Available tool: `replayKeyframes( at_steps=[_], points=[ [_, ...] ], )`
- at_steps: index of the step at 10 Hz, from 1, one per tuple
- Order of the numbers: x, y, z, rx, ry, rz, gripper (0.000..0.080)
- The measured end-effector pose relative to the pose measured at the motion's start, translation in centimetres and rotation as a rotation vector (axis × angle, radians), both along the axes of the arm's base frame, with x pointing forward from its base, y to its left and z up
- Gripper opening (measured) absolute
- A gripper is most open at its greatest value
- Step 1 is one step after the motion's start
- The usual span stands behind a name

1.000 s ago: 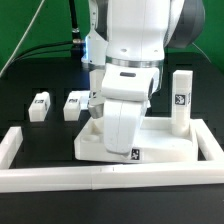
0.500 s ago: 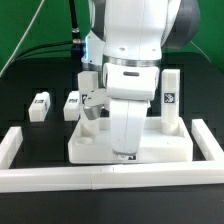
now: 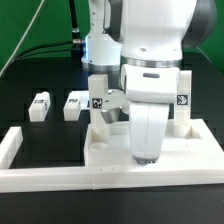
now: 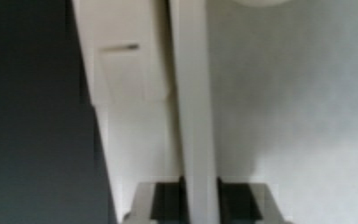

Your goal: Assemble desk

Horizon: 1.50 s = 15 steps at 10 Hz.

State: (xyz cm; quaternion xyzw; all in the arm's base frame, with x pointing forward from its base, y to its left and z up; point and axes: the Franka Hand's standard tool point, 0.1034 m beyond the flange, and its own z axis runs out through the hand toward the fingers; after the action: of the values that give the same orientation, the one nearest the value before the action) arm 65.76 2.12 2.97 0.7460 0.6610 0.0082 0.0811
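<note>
Exterior view: the tabletop (image 3: 108,152) sits flat on the black worktop (image 3: 40,135), just behind the white border frame (image 3: 60,180). One leg (image 3: 99,98) stands upright at its back corner on the exterior view's left, and another upright leg (image 3: 184,100) stands at the right. Two loose legs (image 3: 40,107) (image 3: 75,104) lie further left on the worktop. The end effector (image 3: 146,156) is down on the tabletop's front edge.

Wrist view: pretty blurry, but the dark pads (image 4: 158,205) sit either side of the raised rim (image 4: 190,110), so the end effector (image 4: 194,203) is clamped on the tabletop.
</note>
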Motion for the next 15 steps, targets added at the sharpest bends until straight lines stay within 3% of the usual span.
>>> replayKeyframes(
  at_steps=[2, 3, 4, 5, 6, 7, 13, 14, 15],
  points=[
    [0.0, -0.1, 0.0, -0.014, 0.004, 0.006, 0.0064],
    [-0.1, -0.1, 0.0, -0.015, 0.007, 0.006, 0.0152],
    [-0.1, -0.2, 0.0, -0.015, 0.007, 0.004, 0.0291],
    [-0.1, -0.2, 0.0, -0.015, 0.007, 0.004, 0.0291],
    [-0.2, -0.3, 0.0, -0.015, 0.007, 0.003, 0.0484],
    [-0.2, -0.3, -0.1, -0.016, 0.007, 0.002, 0.0601],
    [-0.2, -0.5, -0.1, -0.016, 0.008, -0.002, 0.0648],
    [-0.1, -0.7, 0.3, -0.019, 0.015, -0.021, 0.0648],
    [0.1, -1.1, 2.8, -0.026, 0.034, -0.051, 0.0648]
  ],
)
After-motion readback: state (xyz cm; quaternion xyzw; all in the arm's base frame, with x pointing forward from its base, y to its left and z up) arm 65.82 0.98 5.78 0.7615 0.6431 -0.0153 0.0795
